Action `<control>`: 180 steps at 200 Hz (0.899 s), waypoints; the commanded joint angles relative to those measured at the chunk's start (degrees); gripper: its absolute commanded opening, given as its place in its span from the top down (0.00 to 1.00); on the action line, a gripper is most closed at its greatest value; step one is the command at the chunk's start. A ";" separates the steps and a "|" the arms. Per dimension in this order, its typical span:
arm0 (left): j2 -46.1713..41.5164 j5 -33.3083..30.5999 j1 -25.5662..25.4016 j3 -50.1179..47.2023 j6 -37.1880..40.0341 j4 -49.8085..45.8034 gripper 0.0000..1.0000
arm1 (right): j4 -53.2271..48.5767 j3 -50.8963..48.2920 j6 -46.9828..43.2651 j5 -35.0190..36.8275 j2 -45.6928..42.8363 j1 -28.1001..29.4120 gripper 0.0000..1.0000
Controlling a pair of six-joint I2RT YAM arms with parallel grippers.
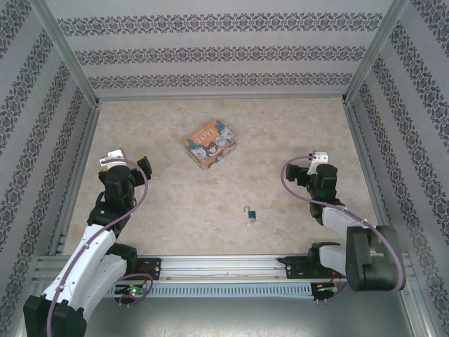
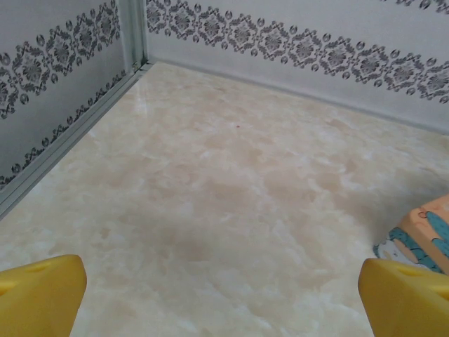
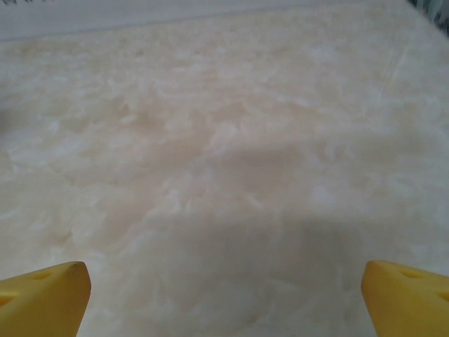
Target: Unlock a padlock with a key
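Left gripper [image 2: 224, 303] and right gripper [image 3: 224, 300] gape wide; padlock [image 1: 250, 215] tiny, blue-bodied, silver-shackled.

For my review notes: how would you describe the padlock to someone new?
On the beige table, find the metal rail along the near edge. Just beyond its middle, nearer than the orange tin, lies the padlock. It is tiny and blue with a silver shackle, far smaller than the tin.

We see a beige marble-patterned tabletop [image 1: 175, 203] under soft, even light, enclosed behind and on both sides by pale walls [image 1: 224, 49] banded with dark floral stripes, with silver metal posts [image 1: 66, 56] at the back corners and a metal rail [image 1: 224, 261] along its near edge.
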 commanded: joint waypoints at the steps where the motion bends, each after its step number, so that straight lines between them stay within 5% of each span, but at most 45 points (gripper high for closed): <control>1: 0.00 -0.53 1.63 -1.83 0.66 -0.78 0.01 | 14.94 -0.24 -2.58 -0.04 4.30 -0.78 0.02; 59: 3.34 0.30 3.65 -3.20 2.76 0.87 0.01 | 31.56 -0.30 -3.11 -2.97 19.24 -0.74 0.02; 90: 6.41 1.29 5.03 -4.77 3.68 4.94 0.01 | 19.46 5.86 -2.86 -0.62 18.30 -0.49 0.02; 180: 24.99 7.72 9.28 -9.10 6.05 31.01 0.01 | 19.34 5.78 -3.38 -0.45 18.16 -0.17 0.02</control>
